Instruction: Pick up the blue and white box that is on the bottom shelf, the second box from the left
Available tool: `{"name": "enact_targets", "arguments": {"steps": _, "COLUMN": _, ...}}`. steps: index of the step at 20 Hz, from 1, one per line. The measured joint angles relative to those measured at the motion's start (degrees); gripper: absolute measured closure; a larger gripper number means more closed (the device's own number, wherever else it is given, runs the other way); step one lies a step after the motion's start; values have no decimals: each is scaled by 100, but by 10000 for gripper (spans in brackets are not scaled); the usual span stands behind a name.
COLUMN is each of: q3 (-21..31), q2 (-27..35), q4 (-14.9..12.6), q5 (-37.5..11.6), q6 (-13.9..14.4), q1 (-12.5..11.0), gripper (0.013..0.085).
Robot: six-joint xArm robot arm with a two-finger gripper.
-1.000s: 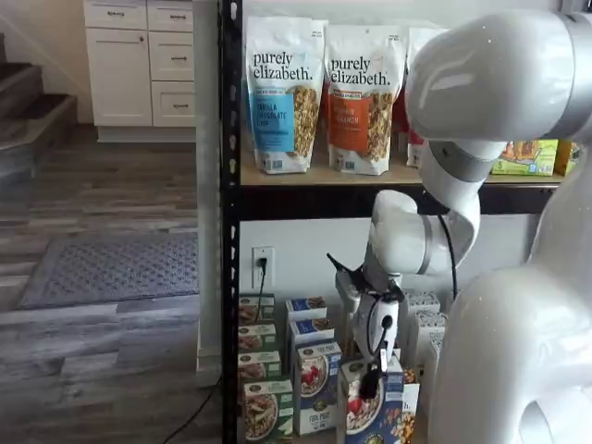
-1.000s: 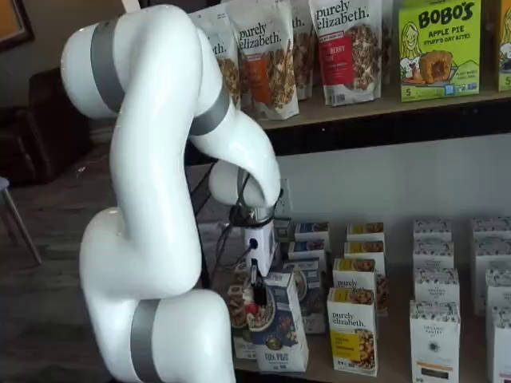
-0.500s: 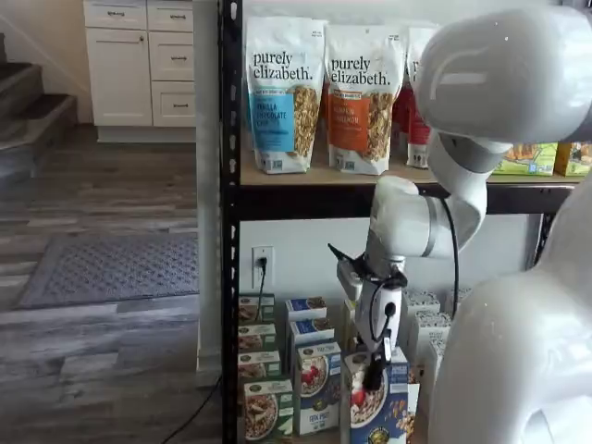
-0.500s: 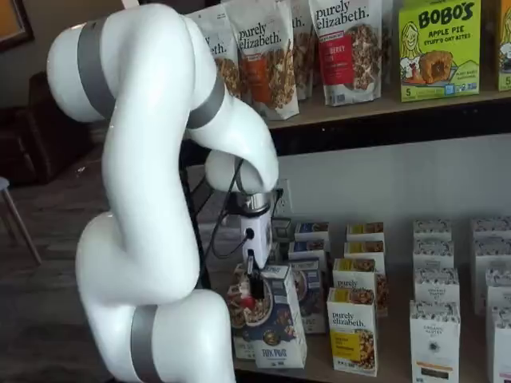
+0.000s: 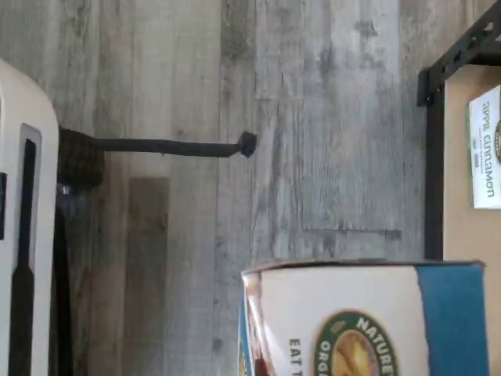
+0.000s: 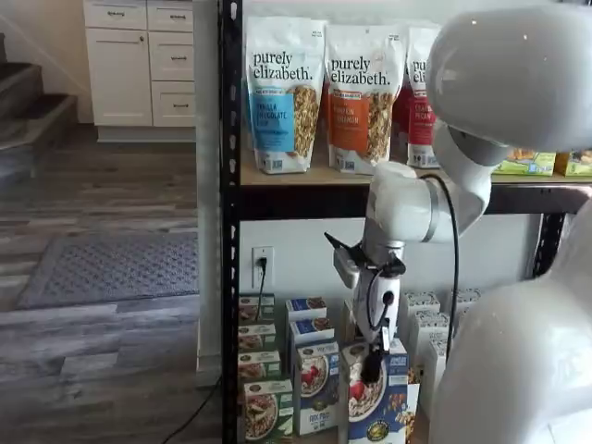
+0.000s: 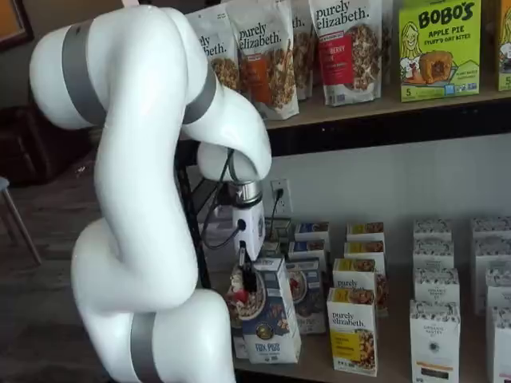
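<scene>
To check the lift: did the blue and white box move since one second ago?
Yes. Held by the gripper, the blue and white box moved up and outward, away from the yellow carton.

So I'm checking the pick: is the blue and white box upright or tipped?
Upright: the blue and white box hangs straight, shut in the gripper.
</scene>
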Motion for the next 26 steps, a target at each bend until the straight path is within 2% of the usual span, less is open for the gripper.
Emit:
{"name": "enact_targets", "arguments": {"steps": 5, "q3": 51, "q2": -188, "q4": -70, "q5": 111, "q6": 131, "q1": 68, "gripper": 490}}
{"name": "enact_targets", "arguments": {"steps": 9, "q3": 18, "q2": -312, "q4": 8, "q5": 344, "q6": 86, "q1": 62, "gripper": 490}}
{"name": "enact_targets", "arguments": {"steps": 18, "q3": -179, "q2": -795, "q4": 1, "q5": 970, "q6": 10, "q1": -89, "gripper": 490}}
{"name": "enact_targets", "arguments": {"steps": 22, "q3": -448, "q2": -1016, "q4": 19, "q5": 1460, "q6": -74, "q1": -217, "gripper": 490}}
{"name": "enact_targets", "arguments": {"steps": 26, "q3": -638, "q2": -1127, "q4": 36, "q5": 1732, "q6": -131, "q1": -298, "gripper": 490}}
